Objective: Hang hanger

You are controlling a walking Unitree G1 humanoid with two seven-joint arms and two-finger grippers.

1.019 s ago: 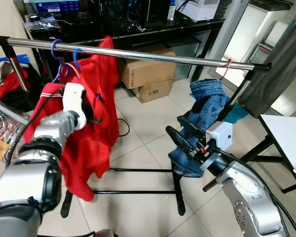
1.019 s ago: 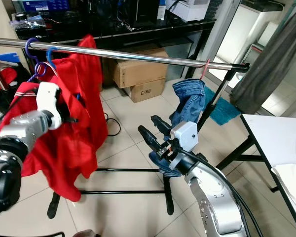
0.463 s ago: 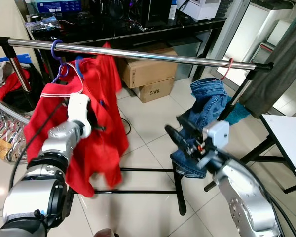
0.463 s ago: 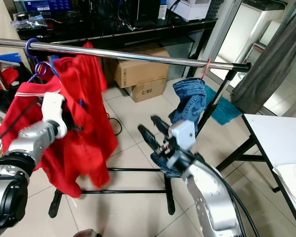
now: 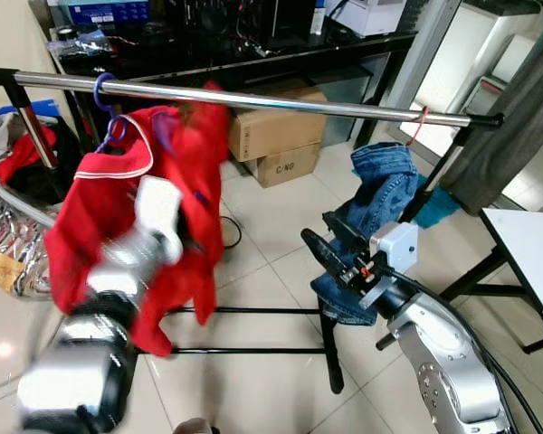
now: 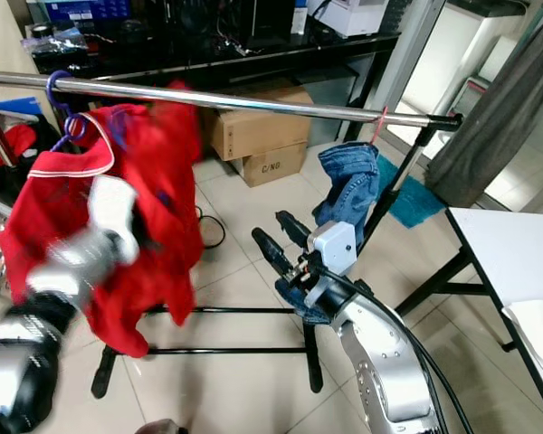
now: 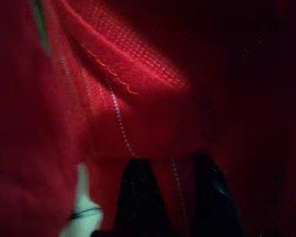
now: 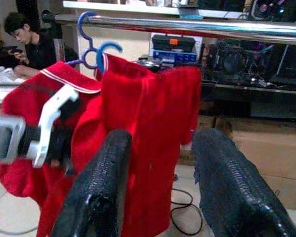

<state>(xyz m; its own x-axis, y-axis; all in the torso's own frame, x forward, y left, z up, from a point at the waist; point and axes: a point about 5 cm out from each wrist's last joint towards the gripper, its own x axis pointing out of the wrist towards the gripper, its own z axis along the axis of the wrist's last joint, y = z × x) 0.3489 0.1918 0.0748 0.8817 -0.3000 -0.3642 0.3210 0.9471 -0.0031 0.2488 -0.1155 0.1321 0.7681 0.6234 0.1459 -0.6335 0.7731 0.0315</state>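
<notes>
A steel rail (image 5: 281,99) crosses the scene. A purple hanger hook (image 5: 102,86) sits over its left end, with a red garment (image 5: 100,208) below it. A second hook (image 5: 163,131), blurred, hangs just under the rail inside the bunched red cloth. My left gripper (image 5: 195,242) is pushed into that cloth, its arm blurred. In the left wrist view the left gripper (image 7: 172,197) is shut on red fabric. My right gripper (image 5: 326,237) stands open at mid height, in front of blue jeans (image 5: 380,181) draped on the rack. In the right wrist view the right gripper (image 8: 165,138) points at the garment.
Cardboard boxes (image 5: 271,131) lie on the floor behind the rack, under a black desk (image 5: 253,54). The rack's black base bars (image 5: 253,312) run across the tiles. A white table (image 5: 529,240) stands at the right. A person (image 8: 24,42) sits beyond the rack.
My left arm has swung right and is now blurred. The red garment has bunched up and moved right with it, and the second hook has dropped below the rail. The right gripper has barely moved.
</notes>
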